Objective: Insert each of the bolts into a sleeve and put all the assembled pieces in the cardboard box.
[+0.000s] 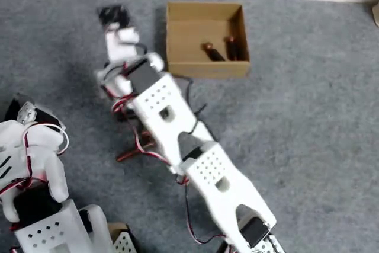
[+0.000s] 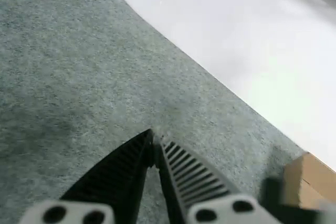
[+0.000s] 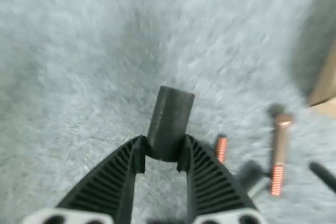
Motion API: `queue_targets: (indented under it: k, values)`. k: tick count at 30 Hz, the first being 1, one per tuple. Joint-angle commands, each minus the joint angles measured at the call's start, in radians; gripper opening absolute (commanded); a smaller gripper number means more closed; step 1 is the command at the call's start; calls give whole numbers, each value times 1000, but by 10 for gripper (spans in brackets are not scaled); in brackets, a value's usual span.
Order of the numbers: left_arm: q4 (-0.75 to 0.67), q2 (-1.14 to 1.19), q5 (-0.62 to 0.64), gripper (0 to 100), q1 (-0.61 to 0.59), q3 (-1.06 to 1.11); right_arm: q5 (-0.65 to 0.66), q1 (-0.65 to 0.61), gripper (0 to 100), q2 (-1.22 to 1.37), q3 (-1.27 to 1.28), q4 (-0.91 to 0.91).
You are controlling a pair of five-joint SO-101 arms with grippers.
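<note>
Sleeve [image 3: 170, 121] tight between the right jaws, a copper bolt [image 3: 280, 153] near; left jaws closed, empty.

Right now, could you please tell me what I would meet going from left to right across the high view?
left arm → right gripper, jaws shut on the sleeve → cardboard box → first assembled piece → second assembled piece
</note>
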Motion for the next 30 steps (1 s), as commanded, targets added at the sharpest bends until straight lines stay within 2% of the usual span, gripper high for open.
queue_targets:
  k: [1, 7, 11, 16, 26, 30]
  values:
    - [-14, -2, -11, 18, 71, -4, 129, 51, 5, -242, -111, 33]
    - [5, -10, -46, 18, 166, 15, 183, 142, 5, -559, 297, 31]
    - [5, -12, -48, 15, 180, 25, 298, 239, 5, -753, 628, 31]
    - [5, -12, -46, 17, 180, 27, 371, 355, 5, -993, 1135, 31]
    - [8, -12, -48, 17, 182, 28, 470, 369, 5, -1532, 1917, 16]
    - [8, -12, -48, 18, 182, 28, 554, 372, 5, -1627, 2213, -88]
